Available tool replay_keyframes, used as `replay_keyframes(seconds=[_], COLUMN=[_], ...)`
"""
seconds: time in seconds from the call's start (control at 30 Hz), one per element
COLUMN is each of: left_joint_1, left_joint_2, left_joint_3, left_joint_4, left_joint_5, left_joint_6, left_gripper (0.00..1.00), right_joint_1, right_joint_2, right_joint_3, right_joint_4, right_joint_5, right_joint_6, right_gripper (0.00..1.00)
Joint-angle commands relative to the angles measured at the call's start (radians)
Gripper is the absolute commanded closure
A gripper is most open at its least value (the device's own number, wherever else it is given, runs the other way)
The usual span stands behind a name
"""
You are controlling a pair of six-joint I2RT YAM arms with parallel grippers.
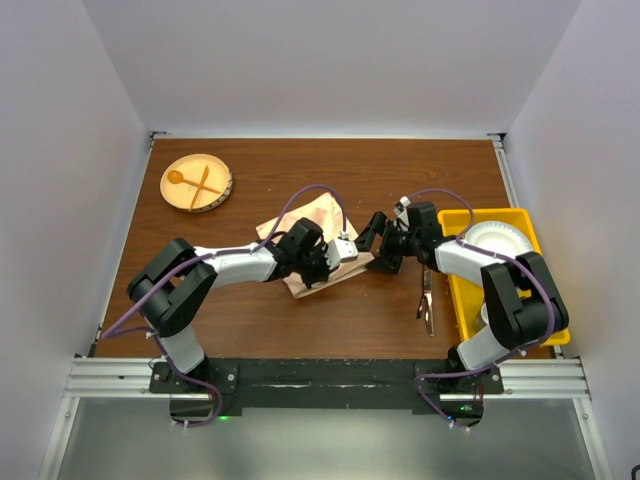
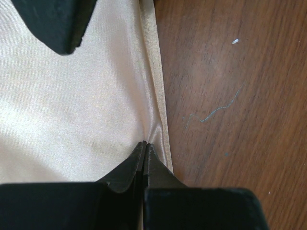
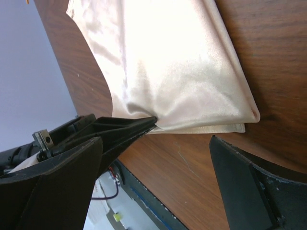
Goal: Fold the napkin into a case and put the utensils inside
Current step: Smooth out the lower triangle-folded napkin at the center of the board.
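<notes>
The peach-orange napkin (image 1: 312,218) lies folded on the brown table, filling the left half of the left wrist view (image 2: 72,105) and the top of the right wrist view (image 3: 177,62). My left gripper (image 1: 340,265) (image 2: 145,143) is shut on the napkin's hemmed edge, puckering the cloth at its tips. In the right wrist view its fingers (image 3: 129,127) reach in from the left. My right gripper (image 1: 375,250) (image 3: 158,167) is open just right of that edge, holding nothing; one finger (image 2: 53,24) hangs over the cloth. The silver utensils (image 1: 426,300) lie on the table beside the yellow bin.
A yellow bin (image 1: 520,218) holding a white plate (image 1: 495,242) stands at the right. A round wooden plate (image 1: 222,190) with a pale wooden spoon and fork is at the back left. White walls enclose the table on three sides.
</notes>
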State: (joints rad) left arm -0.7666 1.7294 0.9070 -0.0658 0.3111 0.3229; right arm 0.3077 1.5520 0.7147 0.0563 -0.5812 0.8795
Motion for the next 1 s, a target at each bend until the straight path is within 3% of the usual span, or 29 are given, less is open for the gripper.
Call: replay_keyframes(seconds=[0.0, 0.97], left_joint_1=[0.009, 0.02], left_joint_2=[0.024, 0.022], left_joint_3=[0.01, 0.016], left_joint_4=[-0.005, -0.011], left_joint_5=[-0.001, 0.01], left_joint_6=[-0.013, 0.001], left_gripper=[1.0, 1.0], right_joint_1=[0.005, 0.007], right_joint_2=[0.029, 0.088], right_joint_3=[0.017, 0.048], right_joint_4=[0.053, 0.054], right_joint_5=[0.046, 0.052], right_joint_6=[0.029, 0.044], right_gripper=[0.02, 0.02])
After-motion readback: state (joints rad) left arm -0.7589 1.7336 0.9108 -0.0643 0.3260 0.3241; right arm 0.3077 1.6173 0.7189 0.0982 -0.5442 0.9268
